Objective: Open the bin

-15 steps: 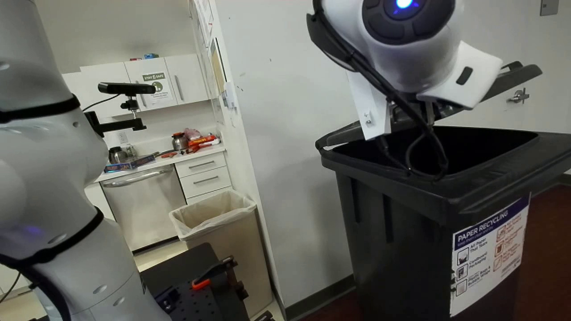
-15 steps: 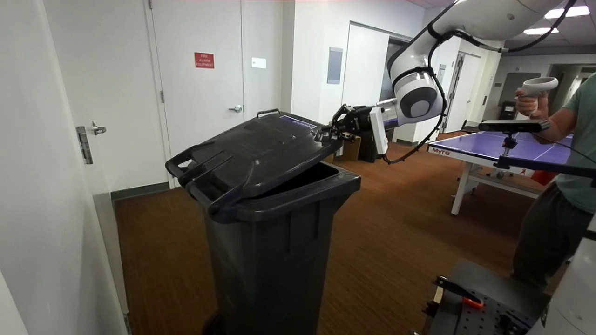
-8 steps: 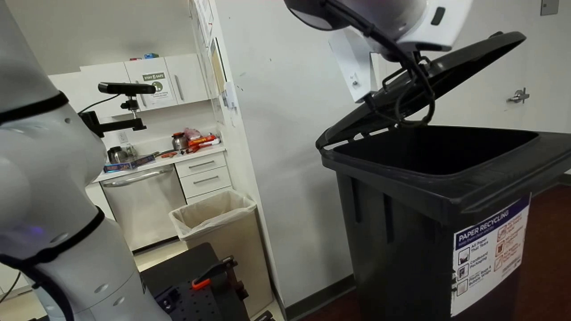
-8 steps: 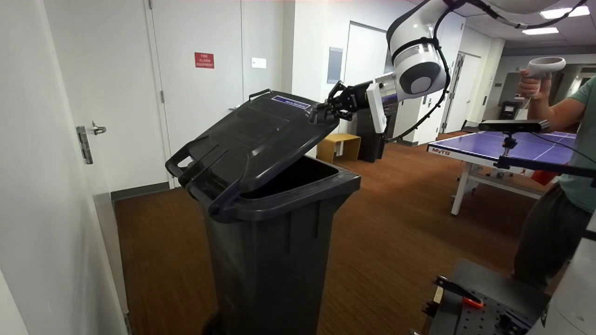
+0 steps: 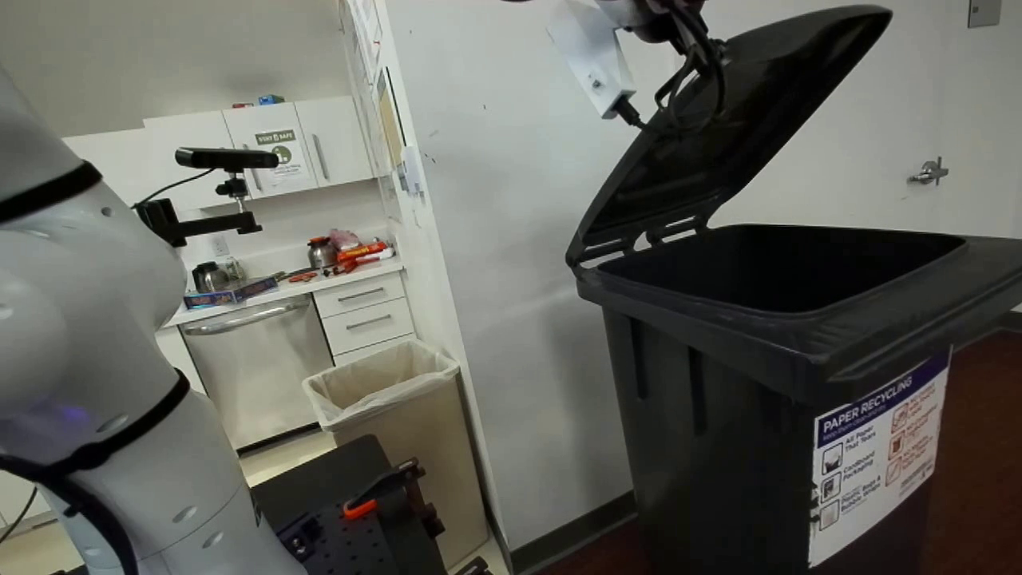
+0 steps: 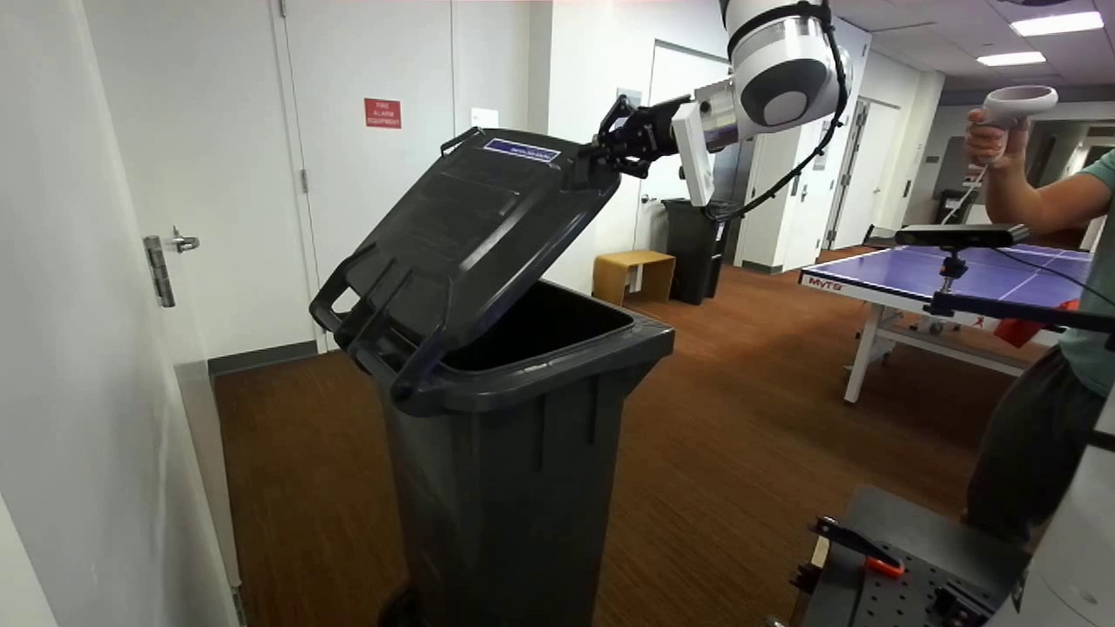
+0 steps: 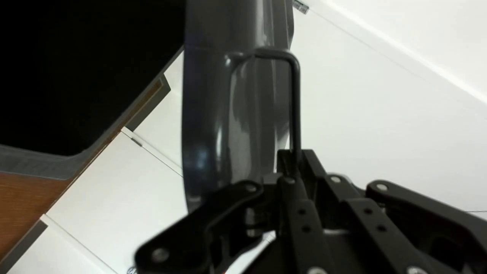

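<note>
The bin [image 6: 514, 488] is a large dark grey-black wheelie bin, also in an exterior view [image 5: 718, 447] with its white-and-blue label [image 5: 874, 467]. Its hinged lid [image 6: 488, 218] is tilted up steeply, and the dark opening shows in both exterior views. My gripper [image 6: 597, 157] is at the raised front edge of the lid. In the wrist view my gripper [image 7: 298, 163] has its fingers close together around a thin black bar, the lid handle [image 7: 295, 106]. The fingertips are largely hidden in an exterior view behind cables.
A beige open container [image 5: 383, 391] stands by the wall. A white door [image 6: 375, 192] and a side wall are behind the bin. A black mount plate [image 6: 923, 566] is near the robot base. A person [image 6: 1054, 209] holds a controller by a purple table [image 6: 941, 279].
My gripper has moved up and back toward the hinge side. The lid has swung up with it from a low tilt to a steep one, and the opening is wider. The bin body stayed put.
</note>
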`<state>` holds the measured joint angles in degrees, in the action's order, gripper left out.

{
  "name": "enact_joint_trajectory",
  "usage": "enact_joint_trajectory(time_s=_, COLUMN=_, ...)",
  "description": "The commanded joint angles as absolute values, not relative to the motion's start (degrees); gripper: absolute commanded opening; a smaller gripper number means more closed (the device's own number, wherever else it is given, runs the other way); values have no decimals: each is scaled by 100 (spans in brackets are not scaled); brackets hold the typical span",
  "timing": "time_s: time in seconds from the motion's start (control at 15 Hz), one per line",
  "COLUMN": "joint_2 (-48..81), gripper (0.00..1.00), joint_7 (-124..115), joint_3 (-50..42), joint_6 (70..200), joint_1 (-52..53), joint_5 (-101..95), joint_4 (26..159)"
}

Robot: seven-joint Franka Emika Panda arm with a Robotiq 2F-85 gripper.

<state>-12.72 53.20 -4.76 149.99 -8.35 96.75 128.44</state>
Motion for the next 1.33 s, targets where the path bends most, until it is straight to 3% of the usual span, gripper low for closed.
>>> enact_joint_trajectory(time_s=0.0, joint_2=-1312, gripper=11, joint_7=5284, joint_3=-420, joint_6=15093, joint_1=-812, joint_5=9675, joint_4=12815)
enact_joint_trajectory(time_s=0.33, joint_2=-1383, gripper=11, joint_7=5250, joint_3=-369, joint_6=15173, joint_1=-782, joint_5=9674, joint_4=12791)
enact_joint_trajectory(time_s=0.4, joint_2=-1383, gripper=3, joint_7=5249, joint_3=-370, joint_6=15173, joint_1=-782, joint_5=9674, joint_4=12790)
enact_joint_trajectory(time_s=0.6, joint_2=-1492, gripper=3, joint_7=5040, joint_3=-208, joint_6=15491, joint_1=-680, joint_5=9436, joint_4=12778)
enact_joint_trajectory(time_s=1.27, joint_2=-1559, gripper=3, joint_7=2997, joint_3=640, joint_6=15656, joint_1=-656, joint_5=6877, joint_4=12237)
